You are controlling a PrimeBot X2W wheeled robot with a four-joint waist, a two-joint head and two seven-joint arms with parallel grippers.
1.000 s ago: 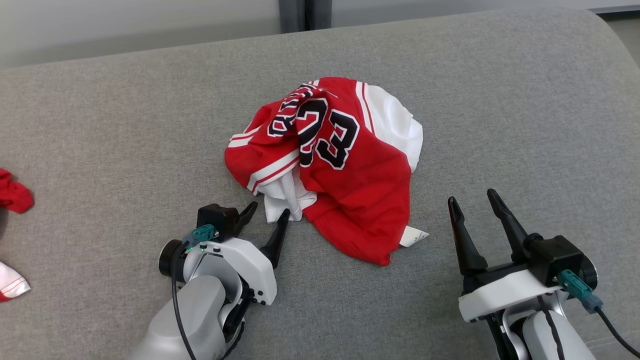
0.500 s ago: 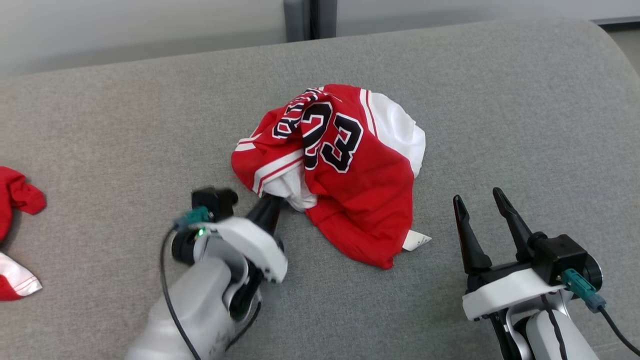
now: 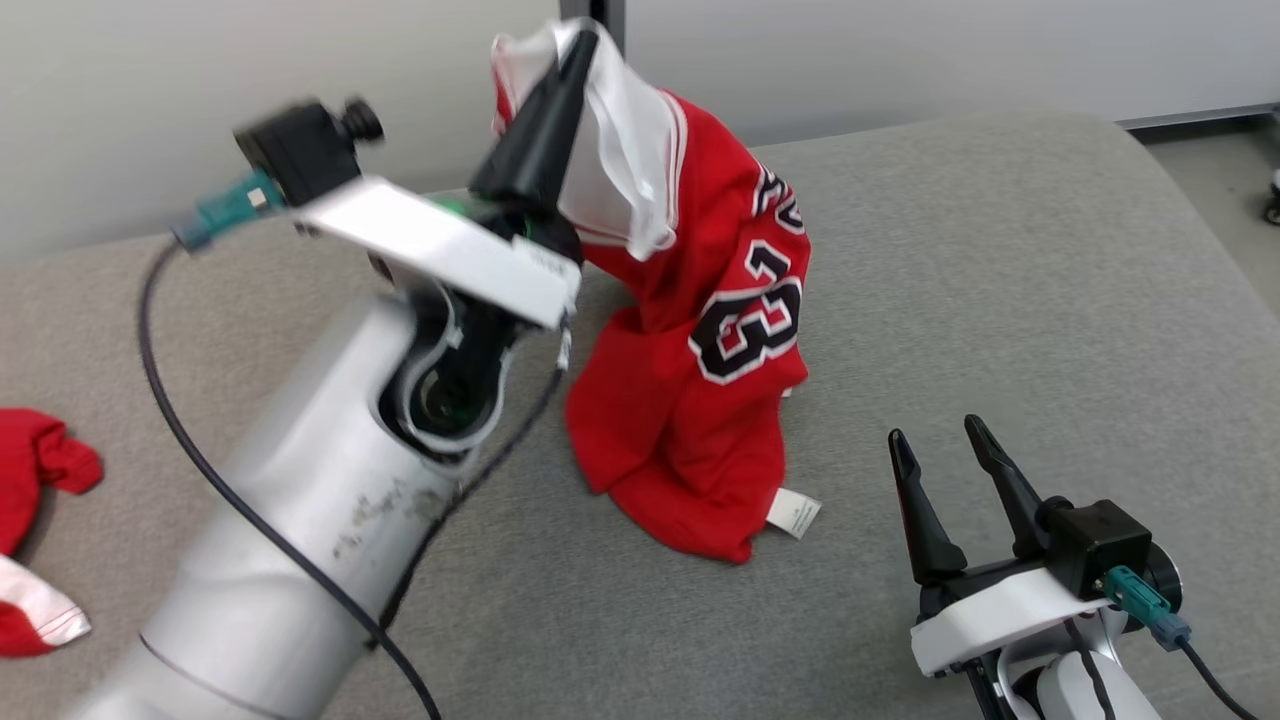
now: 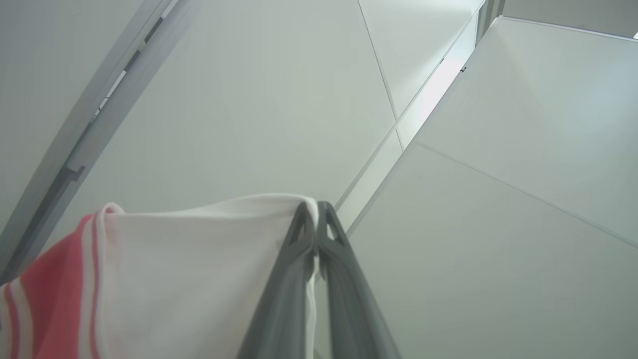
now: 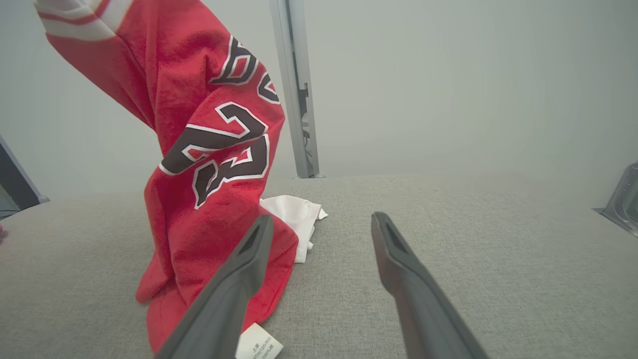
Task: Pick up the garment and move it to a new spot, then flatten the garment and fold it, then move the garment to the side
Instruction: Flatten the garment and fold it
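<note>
The garment is a red and white jersey with black numbers. It hangs from my raised left gripper, which is shut on its white edge, and its lower end still rests on the grey cushion. In the left wrist view my left gripper points up at a pale wall with the white cloth pinched between its tips. My right gripper stands open low at the right, a little right of the garment's white label. From the right wrist the garment hangs just left of my open right gripper.
Another red and white cloth lies at the left edge of the cushion. A pale wall with a grey post stands behind the cushion. Bare floor shows past the cushion's right end.
My left gripper shut on the garment's white edge and rose high, lifting the garment so that it hangs. The head view shifted. The right gripper stayed open and still.
</note>
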